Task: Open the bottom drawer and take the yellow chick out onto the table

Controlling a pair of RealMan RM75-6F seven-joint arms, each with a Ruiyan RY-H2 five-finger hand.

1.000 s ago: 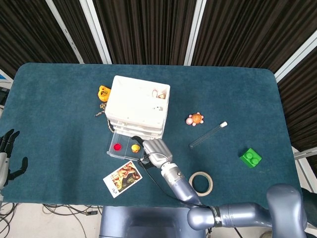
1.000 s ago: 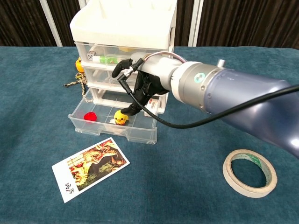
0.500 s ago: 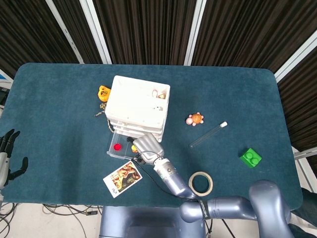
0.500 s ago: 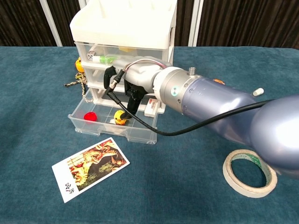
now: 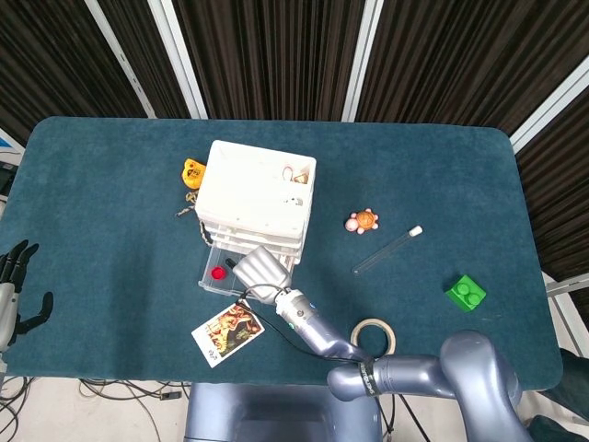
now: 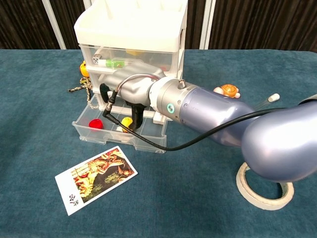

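Observation:
The white drawer unit stands on the blue table, its clear bottom drawer pulled out. The yellow chick lies in the drawer's middle section, and my hand hides it in the head view. My right hand hangs over the drawer with dark fingers reaching down right beside the chick. Whether they grip it is hidden. A red piece lies in the drawer's left section. My left hand stays at the table's left edge, fingers spread, holding nothing.
A picture card lies just in front of the drawer. A tape roll sits to the right, with a turtle toy, a tube and a green brick beyond. An orange toy lies left of the unit.
My right hand has slid left across the open drawer and now covers the chick from above, fingers dipping in beside it. The left hand has not moved.

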